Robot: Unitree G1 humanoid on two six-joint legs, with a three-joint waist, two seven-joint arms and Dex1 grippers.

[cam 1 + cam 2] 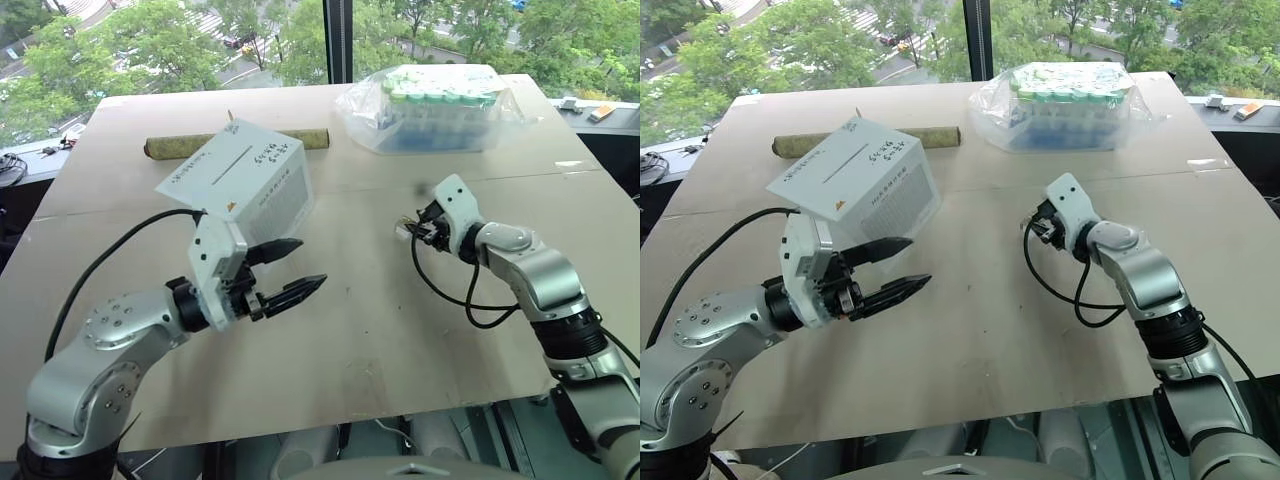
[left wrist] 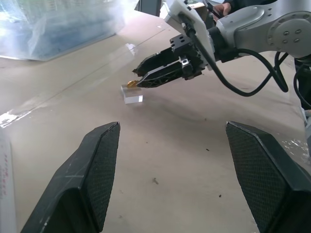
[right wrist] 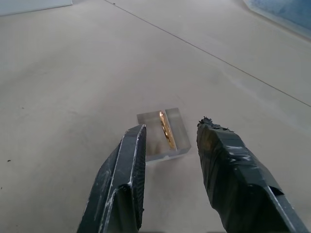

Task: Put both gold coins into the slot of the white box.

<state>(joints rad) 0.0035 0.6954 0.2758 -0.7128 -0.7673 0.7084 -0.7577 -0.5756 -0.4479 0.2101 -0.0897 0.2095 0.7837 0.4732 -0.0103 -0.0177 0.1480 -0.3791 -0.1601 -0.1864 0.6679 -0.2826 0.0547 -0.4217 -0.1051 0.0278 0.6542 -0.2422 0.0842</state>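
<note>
Gold is what we risk fumbling: 1 gold coin (image 3: 166, 129) stands on edge in a clear block (image 3: 164, 134), so closing off-centre could knock it loose. Our left gripper (image 1: 290, 270) hangs released, nearest. Further out, our right gripper (image 3: 170, 141) straddles the block, jaws apart, gripping nothing. Beyond sits the white box (image 1: 240, 180), slot (image 1: 225, 165) up.

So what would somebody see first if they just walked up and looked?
Probably the white box, tilted up on the table's left side above the robot's wide-open left hand. Next, the right hand, its two fingers standing either side of a small clear block with a gold coin standing on edge in it. At the back right lies a clear bag of green-capped tubes.
</note>
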